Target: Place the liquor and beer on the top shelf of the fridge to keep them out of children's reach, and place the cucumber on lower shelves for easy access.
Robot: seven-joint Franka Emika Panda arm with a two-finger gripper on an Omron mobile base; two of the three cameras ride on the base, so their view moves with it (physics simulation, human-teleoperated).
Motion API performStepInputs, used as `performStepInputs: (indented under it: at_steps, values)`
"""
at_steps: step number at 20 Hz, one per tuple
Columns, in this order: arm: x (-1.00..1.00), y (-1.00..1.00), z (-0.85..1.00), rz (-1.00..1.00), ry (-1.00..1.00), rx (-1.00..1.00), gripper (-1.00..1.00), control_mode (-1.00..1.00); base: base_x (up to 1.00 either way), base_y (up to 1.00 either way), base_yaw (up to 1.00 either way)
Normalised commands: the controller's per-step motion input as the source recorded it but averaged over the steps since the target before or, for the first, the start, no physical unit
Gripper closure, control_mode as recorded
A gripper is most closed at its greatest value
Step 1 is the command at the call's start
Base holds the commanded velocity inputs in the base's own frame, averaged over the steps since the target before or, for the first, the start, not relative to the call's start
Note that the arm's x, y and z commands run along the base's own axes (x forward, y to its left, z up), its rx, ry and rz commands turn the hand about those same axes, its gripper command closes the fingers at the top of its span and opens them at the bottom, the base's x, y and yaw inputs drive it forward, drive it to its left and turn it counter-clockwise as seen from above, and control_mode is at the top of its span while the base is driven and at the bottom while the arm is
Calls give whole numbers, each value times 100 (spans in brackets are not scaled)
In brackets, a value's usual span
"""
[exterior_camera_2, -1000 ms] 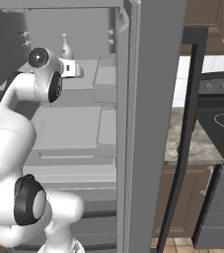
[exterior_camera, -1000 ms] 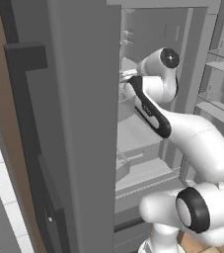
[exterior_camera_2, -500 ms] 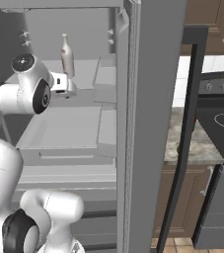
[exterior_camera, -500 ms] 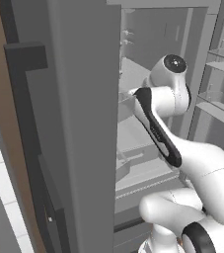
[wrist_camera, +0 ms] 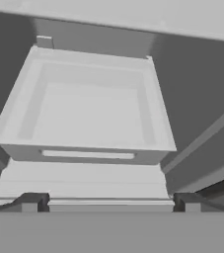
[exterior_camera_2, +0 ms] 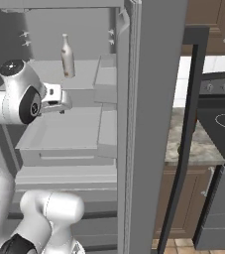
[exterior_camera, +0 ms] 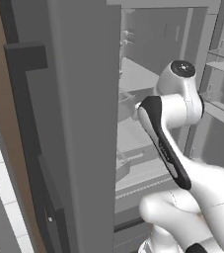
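Fridge (exterior_camera_2: 153, 99) stands with its doors swung wide, light grey interior exposed in both base views. Arm reaches into the cavity at mid height. Below the hand, a pale open drawer (wrist_camera: 89, 108) lies empty, seen from above in the hand view.

Top shelf (exterior_camera_2: 49, 67) carries the liquor (exterior_camera_2: 67, 55), upright and free-standing, about midway between the front edge and the rear wall and clear of the hand. Beer and cucumber: not found in these pictures, so their whereabouts cannot be stated.

Pincer (exterior_camera_2: 59, 105) sits below and just in front of the liquor bottle, apart from it. In the hand view its dark fingertips (wrist_camera: 32, 201) stand at full spread with nothing between them; it grips nothing.

Judgement: liquor placement looks done, as the bottle rests on the highest panel and the jaws are empty. Step in hand is probably the retreat from the fridge. Next move calls for drawing the hand out without clipping the bottle or the door edge, then locating the beer or cucumber outside the fridge. Risk: a brush against the tall narrow bottle could topple it.
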Motion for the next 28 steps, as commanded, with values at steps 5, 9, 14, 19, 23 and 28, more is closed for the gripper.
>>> performStepInputs:
  at_steps: [5,9,14,19,23,28]
  values:
    - [-49,0,-25,0,0,-2,-100,-100,0,0,0]
    - [-42,0,-29,0,0,-1,-100,-100,0,0,0]
    - [-47,0,-19,0,2,0,-100,-100,0,0,0]
    - [-24,-2,-6,0,0,0,-100,100,-48,-7,0]
    - [0,0,0,0,0,0,-100,100,-99,-30,0]
    - [0,0,0,0,0,0,-100,100,-95,-58,-4]
